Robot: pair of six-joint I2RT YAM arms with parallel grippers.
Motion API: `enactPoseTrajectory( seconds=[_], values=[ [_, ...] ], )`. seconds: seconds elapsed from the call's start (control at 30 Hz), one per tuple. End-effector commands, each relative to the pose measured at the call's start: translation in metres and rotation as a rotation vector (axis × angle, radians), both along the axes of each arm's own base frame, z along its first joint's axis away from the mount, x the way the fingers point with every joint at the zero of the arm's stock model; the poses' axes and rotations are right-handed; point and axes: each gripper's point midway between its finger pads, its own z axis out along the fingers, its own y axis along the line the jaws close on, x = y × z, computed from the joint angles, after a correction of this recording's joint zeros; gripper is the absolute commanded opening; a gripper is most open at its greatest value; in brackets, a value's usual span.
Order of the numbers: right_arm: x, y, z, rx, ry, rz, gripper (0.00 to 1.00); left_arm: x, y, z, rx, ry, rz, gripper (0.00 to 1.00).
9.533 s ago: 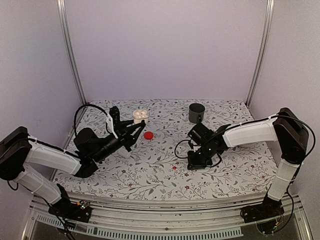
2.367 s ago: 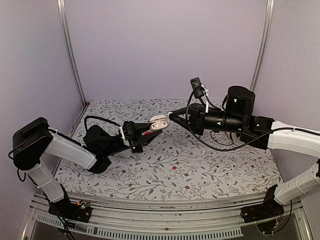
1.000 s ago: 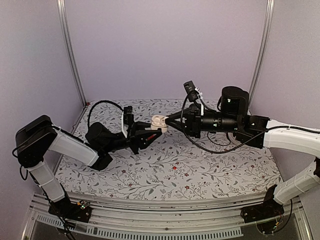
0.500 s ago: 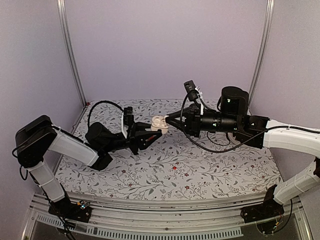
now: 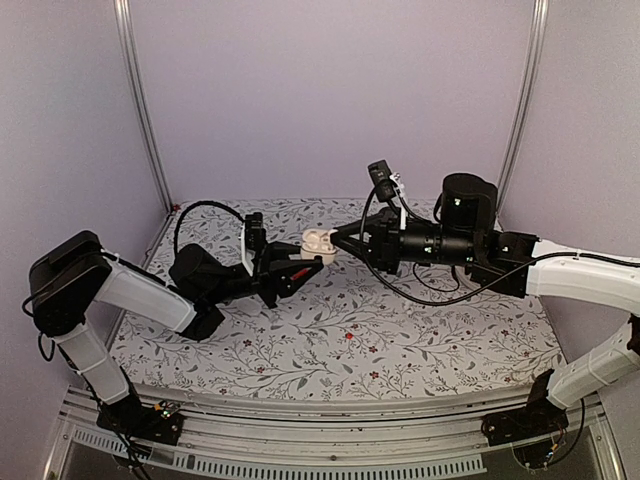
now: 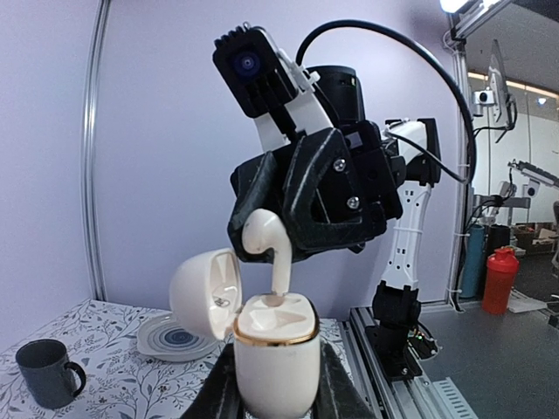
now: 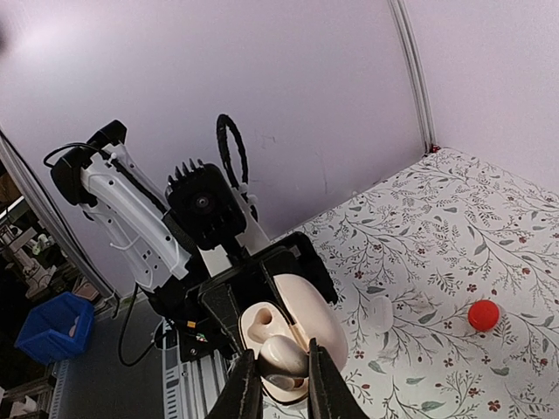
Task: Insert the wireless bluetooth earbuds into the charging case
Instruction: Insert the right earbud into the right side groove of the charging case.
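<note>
Up off the desk (image 5: pixel 330 340) now, unlike the earliest view: both arms raised and meeting in mid-air, and the charging case (image 5: pixel 318 240), already held up in the left gripper then, now brought between them. Over the last second, hardly any shift at all.

On the left, nearly shut on the lower body of the case: the left gripper (image 5: pixel 306 256), holding it upright with the gold-rimmed top face up. Hinged open to one side, clear of the sockets: the lid (image 6: pixel 205 292).

At the centre, standing with its stem tip just inside the top face of the case and its rounded head well above the rim: one earbud (image 6: pixel 262 240). Partly entered, by the look of it, not seated.

On the right, pinched narrowly on the head of that earbud: the right gripper (image 5: pixel 338 243), pointing at the case from the opposite side.

Judged from this: pick-up and alignment done, insertion of this earbud begun. Left to do: pressing it fully down, then letting go. No telling whether the other socket is filled, and no second earbud clearly in view.
</note>
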Motion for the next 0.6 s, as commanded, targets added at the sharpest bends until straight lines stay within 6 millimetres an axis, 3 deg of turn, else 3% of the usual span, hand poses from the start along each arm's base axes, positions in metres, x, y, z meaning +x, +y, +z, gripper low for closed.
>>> enactPoseTrajectory(
  seconds=[0.0, 0.57],
  values=[
    [0.001, 0.005, 0.000, -0.002, -0.019, -0.024, 0.18, -0.033, 0.030, 0.070, -0.263, -0.257, 0.012, 0.00],
    [0.015, 0.000, -0.008, -0.037, -0.029, -0.158, 0.18, -0.031, 0.031, 0.079, -0.281, -0.301, 0.106, 0.00]
  ],
)
